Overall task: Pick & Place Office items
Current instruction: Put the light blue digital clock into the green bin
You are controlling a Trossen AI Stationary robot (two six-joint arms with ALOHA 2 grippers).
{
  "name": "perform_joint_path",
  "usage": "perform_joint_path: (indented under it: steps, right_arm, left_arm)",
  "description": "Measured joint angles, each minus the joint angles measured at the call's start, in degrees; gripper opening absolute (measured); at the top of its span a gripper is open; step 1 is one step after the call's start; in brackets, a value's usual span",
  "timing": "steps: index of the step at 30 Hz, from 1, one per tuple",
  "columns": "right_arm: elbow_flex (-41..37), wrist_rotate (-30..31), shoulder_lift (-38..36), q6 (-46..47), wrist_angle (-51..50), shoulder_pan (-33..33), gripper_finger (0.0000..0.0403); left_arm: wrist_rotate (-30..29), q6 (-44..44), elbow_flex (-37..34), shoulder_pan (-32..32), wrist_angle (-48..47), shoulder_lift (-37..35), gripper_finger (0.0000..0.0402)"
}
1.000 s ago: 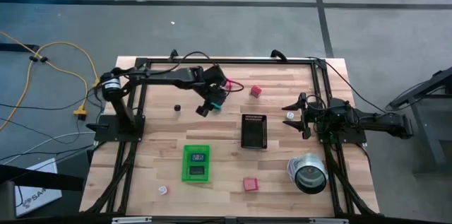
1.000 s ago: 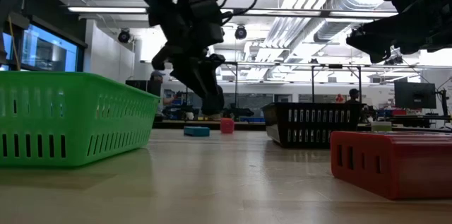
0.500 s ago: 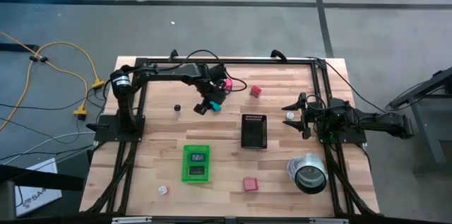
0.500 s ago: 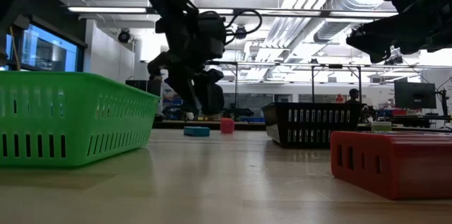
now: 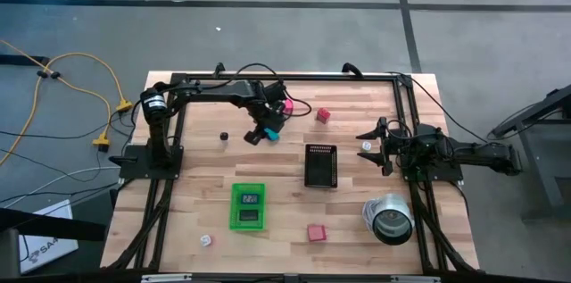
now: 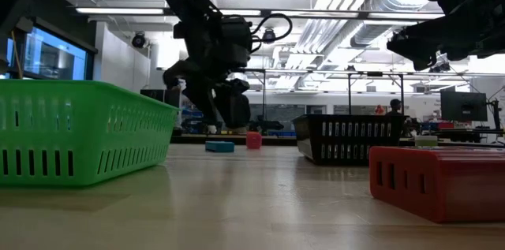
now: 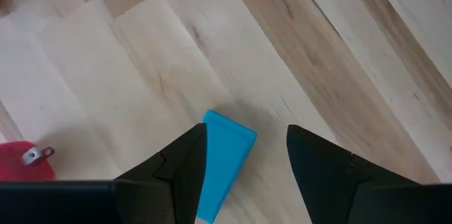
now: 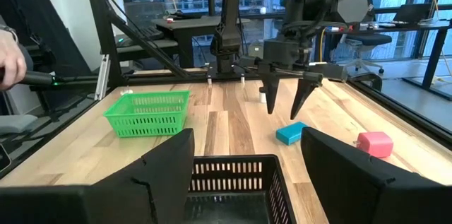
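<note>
Left gripper point(image 5: 261, 133) slightly lowered, open over light blue piece point(image 5: 273, 134).

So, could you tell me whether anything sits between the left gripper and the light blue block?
Nothing visible does. The left gripper is open above the light blue block, which lies on bare table by one finger.

table point(image 5: 357, 220): pale wood planks, smooth matt | green tray point(image 5: 248, 206): glossy slotted plastic | can point(image 5: 390, 219): shiny metal | light blue block point(image 7: 222, 160): smooth matt | black basket point(image 5: 320, 166): slotted plastic
</note>
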Motion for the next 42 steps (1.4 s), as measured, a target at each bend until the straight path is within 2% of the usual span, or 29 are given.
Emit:
perform_joint_path:
  steps: [5, 8, 15, 24, 27, 32, 35, 42]
  right_arm:
    - [0.0, 0.0, 0.0, 0.0, 0.0, 0.0, 0.0248]
    - [0.0, 0.0, 0.0, 0.0, 0.0, 0.0, 0.0248]
    - [0.0, 0.0, 0.0, 0.0, 0.0, 0.0, 0.0248]
    - [0.0, 0.0, 0.0, 0.0, 0.0, 0.0, 0.0248]
    - [0.0, 0.0, 0.0, 0.0, 0.0, 0.0, 0.0248]
    - [0.0, 0.0, 0.0, 0.0, 0.0, 0.0, 0.0248]
    - [0.0, 0.0, 0.0, 0.0, 0.0, 0.0, 0.0248]
    - [0.0, 0.0, 0.0, 0.0, 0.0, 0.0, 0.0248]
  left_arm:
    - [2.5, 9.0, 0.0, 0.0, -1.8, 0.0, 0.0188]
    - [3.2, 10.7, 0.0, 0.0, -1.7, 0.0, 0.0188]
    - [3.0, 3.0, 1.2, 1.5, -2.4, -0.1, 0.0188]
    - [2.8, 1.4, 1.2, 2.6, -3.8, -0.1, 0.0189]
    - [2.8, 1.4, 1.2, 2.6, -4.2, -0.1, 0.0207]
    - [2.9, 1.1, 1.2, 2.9, -4.3, -0.1, 0.0268]
    - [2.9, 3.8, 1.2, 2.8, -4.3, -0.1, 0.0298]
    - [-1.7, 6.8, 1.2, 1.6, -4.5, 0.2, 0.0311]
